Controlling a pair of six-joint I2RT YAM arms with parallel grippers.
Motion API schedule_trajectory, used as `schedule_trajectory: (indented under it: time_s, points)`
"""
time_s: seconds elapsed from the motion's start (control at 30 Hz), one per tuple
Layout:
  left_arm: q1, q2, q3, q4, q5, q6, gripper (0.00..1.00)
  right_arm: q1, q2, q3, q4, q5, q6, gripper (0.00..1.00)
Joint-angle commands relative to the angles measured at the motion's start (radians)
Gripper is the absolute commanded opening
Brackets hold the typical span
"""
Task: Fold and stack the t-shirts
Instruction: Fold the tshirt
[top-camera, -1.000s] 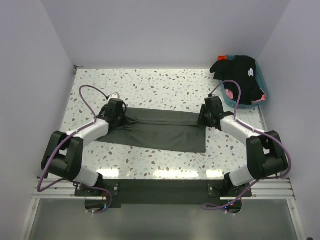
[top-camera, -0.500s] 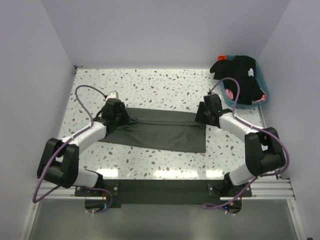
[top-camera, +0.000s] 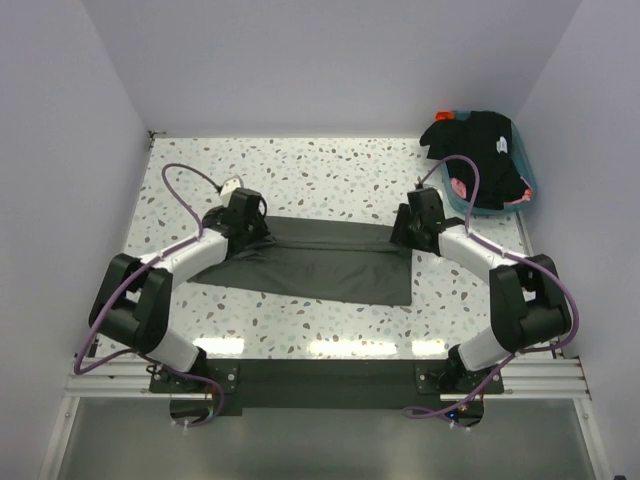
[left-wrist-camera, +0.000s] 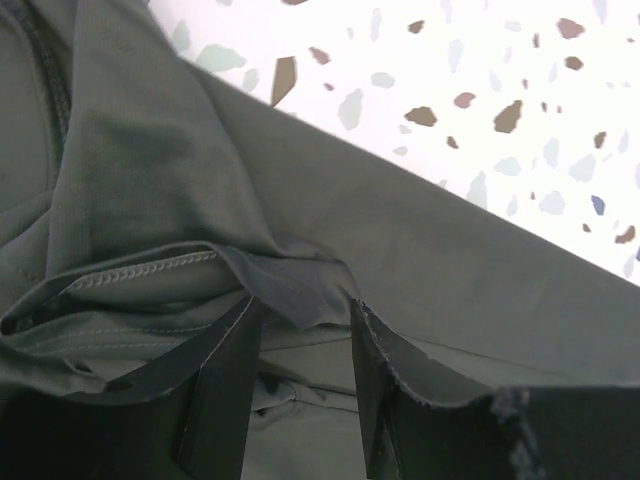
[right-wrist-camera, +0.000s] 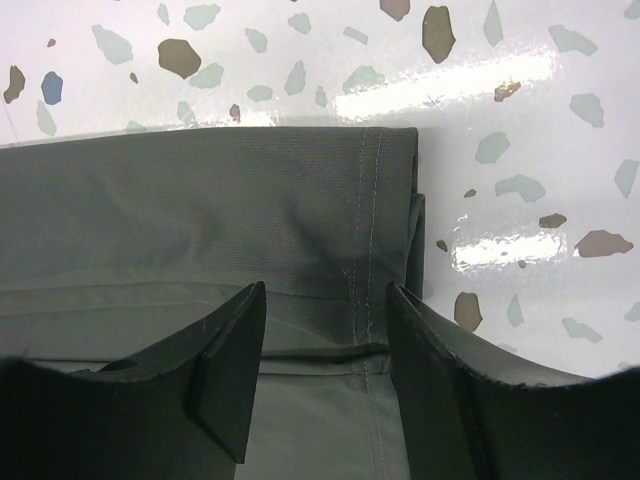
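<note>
One dark olive-grey t-shirt (top-camera: 320, 265) lies folded into a long band across the middle of the table. My left gripper (top-camera: 258, 232) stands open low over the band's left end. In the left wrist view its fingers (left-wrist-camera: 215, 385) straddle a rumpled fold and a stitched hem (left-wrist-camera: 150, 270), and nothing is pinched. My right gripper (top-camera: 402, 235) is open over the band's far right corner. In the right wrist view its fingers (right-wrist-camera: 225, 370) stand either side of the stitched hem (right-wrist-camera: 365, 200). Other black t-shirts (top-camera: 478, 140) are heaped in a tub.
A teal tub (top-camera: 527, 172) holding the black shirts, something red-pink among them, sits at the far right corner. The speckled table (top-camera: 330, 170) is walled at the back and both sides. Purple cables loop off both arms.
The left gripper has opened from shut; the right, already part open, has opened wider. The left gripper has shifted a little to the right along the band; the right has barely moved.
</note>
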Motion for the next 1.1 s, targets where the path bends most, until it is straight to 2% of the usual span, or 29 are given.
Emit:
schedule_trajectory:
  time_s: [0.0,0.47,0.57,0.7,0.8,0.9,1.07]
  points:
    - [-0.011,0.011,0.048,-0.064,-0.105,-0.099,0.45,-0.002,-0.007,0.031,-0.005,0.03,-0.006,0.55]
    - [-0.017,0.083,0.06,-0.008,-0.087,-0.12,0.43,-0.002,-0.01,0.029,-0.007,0.028,-0.004,0.54]
    - [-0.017,0.098,0.063,0.003,-0.076,-0.126,0.39,-0.001,-0.011,0.027,-0.01,0.031,-0.006,0.54]
    - [-0.017,0.089,0.048,0.026,-0.07,-0.126,0.28,-0.002,-0.016,0.021,-0.008,0.037,-0.009,0.54]
    - [-0.017,0.064,0.037,0.024,-0.082,-0.118,0.1,-0.002,-0.022,0.014,-0.004,0.039,-0.011,0.54]
    - [-0.017,0.031,0.022,0.018,-0.091,-0.11,0.0,-0.001,-0.027,0.008,-0.002,0.039,-0.009,0.54]
    - [-0.017,-0.04,-0.01,0.009,-0.104,-0.094,0.0,-0.002,-0.036,-0.005,-0.001,0.042,-0.009,0.54]
